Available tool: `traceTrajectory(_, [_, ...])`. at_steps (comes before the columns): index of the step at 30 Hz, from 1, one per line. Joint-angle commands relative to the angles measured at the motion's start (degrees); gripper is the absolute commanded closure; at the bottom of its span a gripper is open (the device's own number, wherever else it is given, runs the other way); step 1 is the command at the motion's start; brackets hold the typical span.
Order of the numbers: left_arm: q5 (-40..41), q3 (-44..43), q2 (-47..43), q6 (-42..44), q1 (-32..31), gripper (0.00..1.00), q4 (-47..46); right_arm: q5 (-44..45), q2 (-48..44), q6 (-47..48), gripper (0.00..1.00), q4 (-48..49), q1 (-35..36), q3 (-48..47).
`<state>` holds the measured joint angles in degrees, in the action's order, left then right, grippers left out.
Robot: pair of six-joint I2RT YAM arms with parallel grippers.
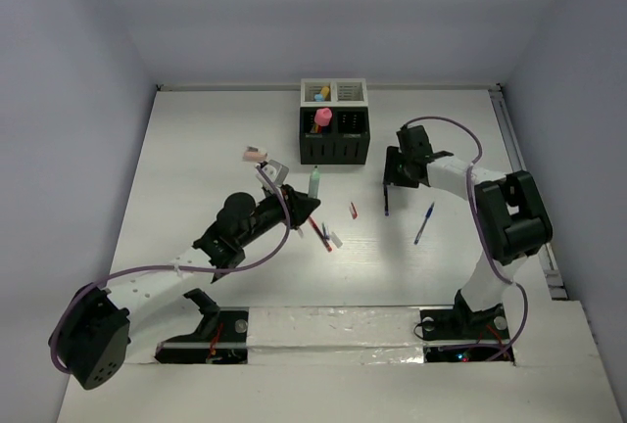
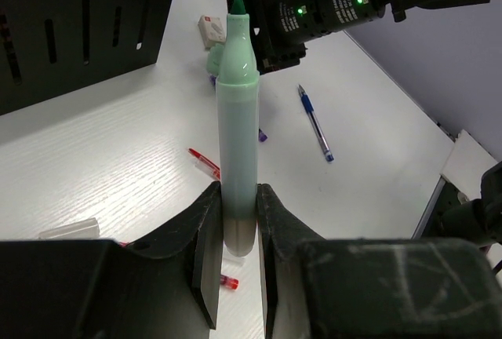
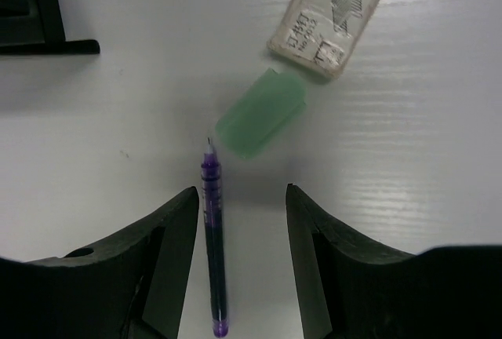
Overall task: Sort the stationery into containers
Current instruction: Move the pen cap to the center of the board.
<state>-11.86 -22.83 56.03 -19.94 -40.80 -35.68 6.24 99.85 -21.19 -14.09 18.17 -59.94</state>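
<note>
My left gripper (image 1: 302,203) (image 2: 238,202) is shut on the lower end of a pale green uncapped marker (image 1: 314,183) (image 2: 238,119) and holds it upright above the table, in front of the black container (image 1: 333,144) (image 2: 78,33). The white container (image 1: 333,93) joins it behind. A pink marker (image 1: 322,117) stands in the black one. My right gripper (image 1: 397,176) (image 3: 241,198) is open, low over the table, with a purple pen (image 3: 213,245) (image 1: 387,203) lying between its fingers, close to the left one. A green cap (image 3: 260,114) lies just beyond.
A white eraser (image 3: 333,9) (image 2: 210,31) lies past the green cap. A blue pen (image 1: 423,222) (image 2: 315,123) lies right of centre. Red pen pieces (image 1: 353,210) (image 2: 205,164) and a clear cap (image 2: 69,231) lie mid-table. Another eraser (image 1: 257,156) lies left of the containers.
</note>
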Motion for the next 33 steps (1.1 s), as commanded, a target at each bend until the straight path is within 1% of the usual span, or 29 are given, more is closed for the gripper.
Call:
traceTrajectory(1, [-0.71,0.07,-0.39,0.87,-0.25,1.0,-3.17,-4.21,1.57,-0.43,0.46,5.47,-0.95,-3.6])
traceTrajectory(6, [-0.89,-0.02,-0.05,1.05,-0.78,1.0,-3.17,-5.0,4.11,-2.62,0.47,10.82,-2.0,-4.3])
traceTrajectory(10, [-0.89,-0.28,0.48,1.14,-0.78,1.0,-3.08,-5.19,5.52,-5.0,0.49,13.2,-2.53,-4.92])
traceTrajectory(14, [-0.8,-0.37,0.66,1.31,-0.78,1.0,-2.81,-5.45,5.97,-10.52,0.54,18.56,-3.67,-4.05])
traceTrajectory(16, [-0.62,-0.46,0.57,1.31,-0.78,1.0,-2.73,-5.71,5.7,-12.64,0.59,21.1,-5.16,-2.9])
traceTrajectory(17, [-0.62,-0.46,0.57,1.4,-0.78,1.0,-2.55,-5.71,5.53,-14.3,0.6,22.08,-5.17,-2.38])
traceTrajectory(19, [-0.62,-0.46,0.66,1.49,-0.78,1.0,-2.55,-5.89,4.83,-14.84,0.59,23.31,-5.78,-1.58])
traceTrajectory(20, [-0.54,-0.46,0.66,1.49,-0.78,1.0,-2.46,-5.63,4.82,-14.24,0.55,22.79,-5.78,-1.84])
traceTrajectory(22, [-0.71,-0.55,0.66,1.4,-0.78,1.0,-2.38,-5.28,5.52,-13.44,0.51,20.08,-5.78,-3.16])
traceTrajectory(23, [-0.71,-0.55,0.66,1.4,-0.78,1.0,-2.38,-5.45,5.53,-12.57,0.48,19.8,-5.78,-3.68])
traceTrajectory(24, [-0.71,-0.55,0.66,1.4,-0.78,1.0,-2.38,-5.8,5.61,-11.69,0.49,19.28,-5.78,-4.13])
traceTrajectory(25, [-0.71,-0.55,0.57,1.4,-0.78,1.0,-2.38,-8.24,5.44,-10.72,0.55,17.88,-5.78,-4.65])
traceTrajectory(26, [-0.62,-0.55,0.57,1.4,-0.78,1.0,-2.29,-9.22,4.92,-7.49,0.59,18.13,-5.78,-4.83])
traceTrajectory(28, [-0.8,-0.55,0.57,1.4,-0.78,1.0,-2.29,-12.81,3.77,-1.25,0.6,19.01,-5.78,-4.74])
traceTrajectory(29, [-0.8,-0.55,0.66,1.31,-0.78,1.0,-2.46,-12.48,3.77,4.26,0.6,16.66,-5.78,-5.96])
traceTrajectory(30, [-0.97,-0.64,0.83,1.31,-0.78,1.0,-2.55,-12.05,4.12,7.27,0.6,10.98,-5.78,-9.72])
traceTrajectory(31, [-1.06,-0.55,1.01,1.31,-0.78,1.0,-2.55,-12.04,4.64,9.91,0.6,10.92,-5.78,-11.23])
traceTrajectory(32, [-0.98,-0.55,1.1,1.14,-0.78,1.0,-2.9,-12.04,5.52,14.73,0.6,8.23,-5.78,-12.29])
traceTrajectory(33, [-1.06,-0.55,1.45,1.14,-0.78,1.0,-3.08,-12.39,6.05,17.3,0.6,7.5,-5.78,-13.0])
